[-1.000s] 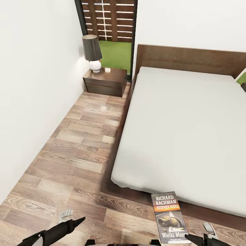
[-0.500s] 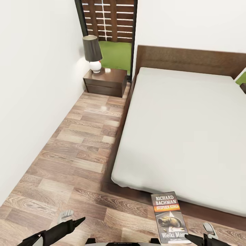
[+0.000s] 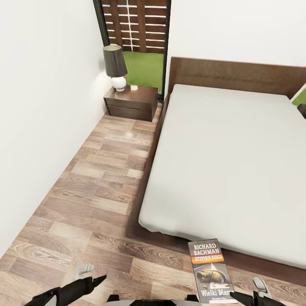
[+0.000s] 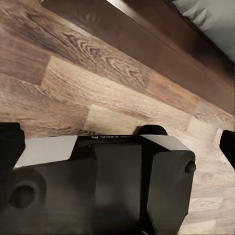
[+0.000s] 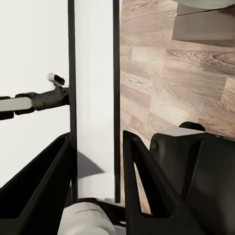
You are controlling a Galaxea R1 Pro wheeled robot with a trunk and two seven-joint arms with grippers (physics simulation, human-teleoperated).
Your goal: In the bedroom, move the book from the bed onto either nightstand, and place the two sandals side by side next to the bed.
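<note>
Clearly a home bedroom: big grey-mattressed bed (image 3: 229, 170), drawered nightstand (image 3: 131, 102) carrying a lamp (image 3: 115, 67), wood-plank floor (image 3: 91, 187) under white walls.

Matt grey mattress (image 3: 229, 165), dk wood nightstand (image 3: 131, 102)

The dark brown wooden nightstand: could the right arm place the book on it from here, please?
Probably not: the dark brown wooden nightstand stands far off by the window, with a long stretch of wood-plank floor between it and the right end effector holding the paperback book.
</note>
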